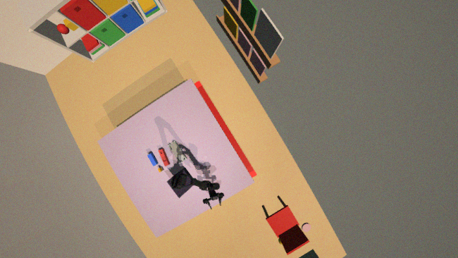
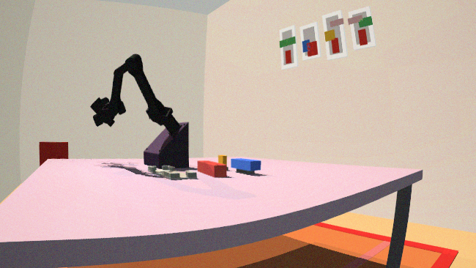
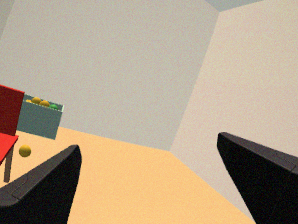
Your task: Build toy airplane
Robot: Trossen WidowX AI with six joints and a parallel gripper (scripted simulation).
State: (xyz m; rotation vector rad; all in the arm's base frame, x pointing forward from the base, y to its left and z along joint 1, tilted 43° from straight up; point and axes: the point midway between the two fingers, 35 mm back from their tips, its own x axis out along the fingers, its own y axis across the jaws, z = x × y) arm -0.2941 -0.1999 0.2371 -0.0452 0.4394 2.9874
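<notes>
The black two-fingered hand [image 1: 215, 203] [image 2: 103, 112] [image 3: 150, 145] hangs in the air near one edge of the pale pink, flat surface [image 1: 141, 208] [image 2: 110, 205], its fingers wide apart with nothing between them. The black jointed arm [image 1: 201, 184] [image 2: 146, 88] runs from the hand back to a dark, wedge-shaped base [image 1: 172, 183] [image 2: 179, 154], which in the top view stands between the hand and the airplane parts. Beyond the base from the hand, the pale grey-green jig [image 1: 173, 148] [image 2: 171, 175] lies on the surface, well apart from the hand. The red, block-shaped fuselage [image 1: 163, 156] [image 2: 212, 168] lies beside the jig, outside its cradle. Farther from the hand than the fuselage, the blue, bar-shaped wing [image 1: 152, 158] [image 2: 246, 164] sits raised on a small dark support [image 2: 245, 171], apart from the fuselage. The small orange-yellow tail fin [image 1: 160, 169] [image 2: 222, 159] stands near the fuselage's end, on the base side, also well apart from the hand. In the wrist view, a red chair [image 3: 10, 112] and a yellow ball [image 3: 25, 150] show beyond the left-hand side of the finger gap.
</notes>
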